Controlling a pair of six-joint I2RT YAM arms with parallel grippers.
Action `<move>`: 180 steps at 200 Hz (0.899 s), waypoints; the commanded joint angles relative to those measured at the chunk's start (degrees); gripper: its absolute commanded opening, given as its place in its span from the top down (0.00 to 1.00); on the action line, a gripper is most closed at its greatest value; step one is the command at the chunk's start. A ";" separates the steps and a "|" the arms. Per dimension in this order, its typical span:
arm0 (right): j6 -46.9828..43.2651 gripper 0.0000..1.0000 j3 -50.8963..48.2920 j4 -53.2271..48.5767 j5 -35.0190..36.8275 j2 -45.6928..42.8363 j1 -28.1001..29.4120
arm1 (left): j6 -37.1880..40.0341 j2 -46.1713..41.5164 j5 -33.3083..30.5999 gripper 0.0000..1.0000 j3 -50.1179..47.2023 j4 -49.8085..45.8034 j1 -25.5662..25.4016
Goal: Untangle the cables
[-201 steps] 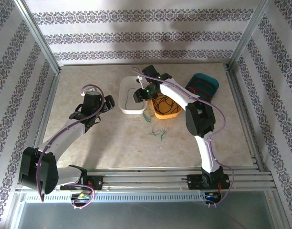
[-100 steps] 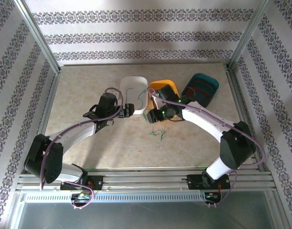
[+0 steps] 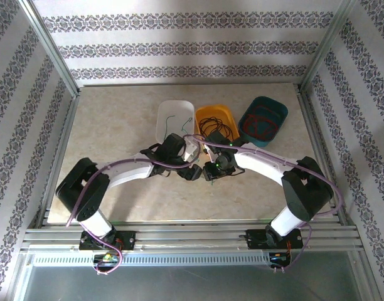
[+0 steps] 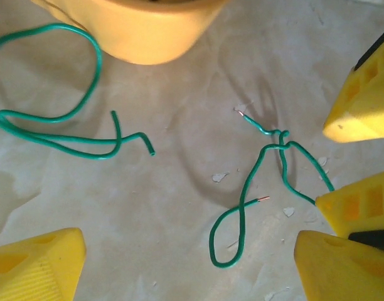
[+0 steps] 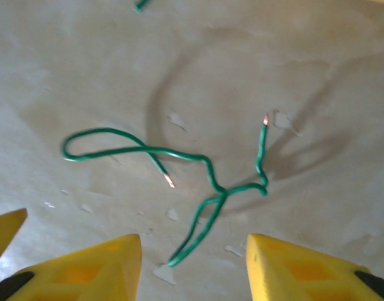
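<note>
The cables are partly sorted, dark ones in the orange tray (image 3: 232, 120) and red ones in the teal tray (image 3: 281, 113); a twisted green pair (image 5: 220, 191) lies on the table (image 3: 117, 125) just near of the orange tray, a loose green wire (image 4: 98, 59) close by; the left gripper (image 4: 189, 244) and right gripper (image 5: 193, 241) hover over the pair, jaws of both spread and grasping nothing; the step looks like the approach; next, each should pinch a separate strand either side of the twist.

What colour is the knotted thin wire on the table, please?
Green wire, best in right wrist view.
</note>
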 commanded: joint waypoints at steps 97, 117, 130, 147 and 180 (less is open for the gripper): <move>2.84 0.93 -5.51 10.01 -13.58 -1.91 -3.29 | 4.97 12.18 8.82 0.58 6.64 -1.17 -1.72; 3.95 0.93 -6.83 11.93 -17.12 -4.18 -5.09 | 3.67 13.75 11.33 0.79 7.16 -0.06 -1.72; 4.71 0.94 -7.40 12.38 -18.30 -5.80 -6.59 | 3.06 14.80 11.60 0.90 7.74 -0.38 -1.65; 5.68 0.94 -8.19 12.88 -19.70 -8.47 -9.19 | 2.80 15.57 10.96 1.00 8.05 -1.15 -1.63; 8.34 0.94 -10.47 15.17 -24.88 -15.37 -17.09 | 0.40 14.10 5.64 1.00 5.41 1.09 -0.66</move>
